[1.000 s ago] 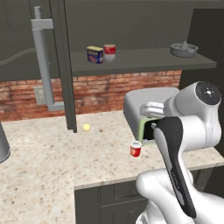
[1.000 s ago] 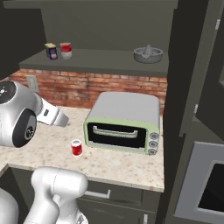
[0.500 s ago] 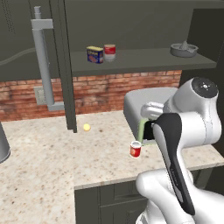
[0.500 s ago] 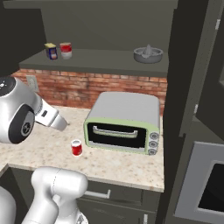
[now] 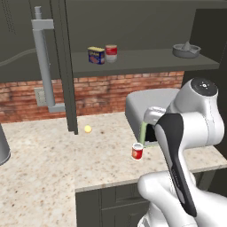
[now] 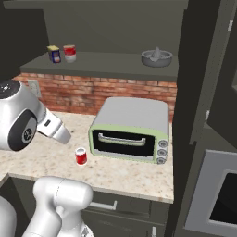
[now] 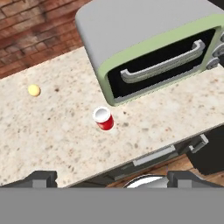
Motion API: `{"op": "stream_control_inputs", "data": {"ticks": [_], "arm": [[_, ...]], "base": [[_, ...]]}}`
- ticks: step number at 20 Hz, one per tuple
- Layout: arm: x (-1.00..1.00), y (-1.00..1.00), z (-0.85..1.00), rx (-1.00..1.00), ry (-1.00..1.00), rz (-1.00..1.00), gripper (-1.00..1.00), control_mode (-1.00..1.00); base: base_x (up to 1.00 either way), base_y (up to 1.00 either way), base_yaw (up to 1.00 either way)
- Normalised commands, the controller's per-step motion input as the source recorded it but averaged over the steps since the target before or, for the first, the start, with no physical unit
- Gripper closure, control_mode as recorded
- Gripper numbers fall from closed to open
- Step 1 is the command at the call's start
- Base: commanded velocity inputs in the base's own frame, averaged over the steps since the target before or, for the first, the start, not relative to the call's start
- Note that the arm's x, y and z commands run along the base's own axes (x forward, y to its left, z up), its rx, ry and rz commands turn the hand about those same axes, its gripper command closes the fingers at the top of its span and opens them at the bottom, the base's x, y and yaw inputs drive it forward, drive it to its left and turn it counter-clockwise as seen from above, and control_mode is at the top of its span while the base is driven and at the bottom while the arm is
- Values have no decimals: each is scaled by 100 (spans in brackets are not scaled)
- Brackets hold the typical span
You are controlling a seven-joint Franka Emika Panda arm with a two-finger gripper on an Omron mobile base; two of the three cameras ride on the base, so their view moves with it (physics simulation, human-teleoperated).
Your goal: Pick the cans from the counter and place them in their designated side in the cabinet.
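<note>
A bright red can [image 5: 137, 151] [image 6: 81, 156] [image 7: 103, 118] stands upright on the beige counter [image 5: 53, 159], just in front of the toaster oven's left corner. A silver can with a dark red band [image 5: 111, 52] [image 6: 69, 53] sits on the cabinet shelf [image 5: 142, 62] beside a blue-and-yellow tin [image 5: 96, 55] [image 6: 54, 53]. My gripper [image 7: 112, 180] is open and holds nothing. It hangs well above the counter's front edge and looks down on the red can. Its dark fingertips [image 7: 38, 178] are spread wide.
A grey-and-green toaster oven [image 5: 148, 111] [image 6: 129, 125] [image 7: 148, 48] stands right of the red can. A small yellow ball [image 5: 88, 129] [image 7: 33, 90] lies on the counter to the left. A grey juicer [image 5: 186, 49] [image 6: 156, 57] sits on the shelf's right end. The cabinet's tall bar handle [image 5: 42, 57] hangs at left.
The arm's upper joints have shifted slightly; the red can and the things on the shelf have stayed put.
</note>
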Motion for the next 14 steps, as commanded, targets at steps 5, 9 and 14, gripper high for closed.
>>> {"op": "stream_control_inputs", "data": {"ticks": [5,9,14], "arm": [[0,0,-10,0,0,0,-100,-100],[2,0,-5,0,0,0,-100,-100],[7,0,-5,0,0,0,-100,-100]], "base": [[0,0,0],[0,0,0],[0,0,0]]}}
